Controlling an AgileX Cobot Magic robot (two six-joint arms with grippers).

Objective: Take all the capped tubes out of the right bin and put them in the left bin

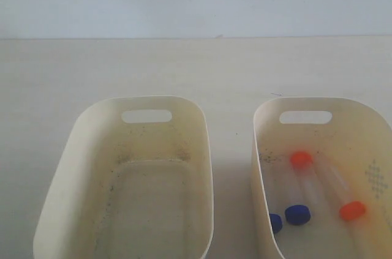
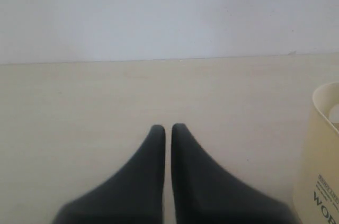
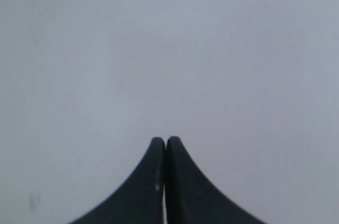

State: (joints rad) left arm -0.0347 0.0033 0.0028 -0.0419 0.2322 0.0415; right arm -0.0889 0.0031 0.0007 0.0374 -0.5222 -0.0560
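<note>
The capped tubes (image 1: 301,159) are all seen in the right bin (image 1: 355,121), none yet moved. The left gripper (image 2: 168,128) and right gripper (image 3: 165,140) are held with jaws together, empty; opening is called for.

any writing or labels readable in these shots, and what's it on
"WO": large dark letters on the outer wall of the cream bin in the left wrist view; the rest is cut off by the picture's edge.
A small line of print above those letters: too blurred to read.
Exterior and right wrist views: no text. The right bin bears only a diamond dot pattern.
</note>
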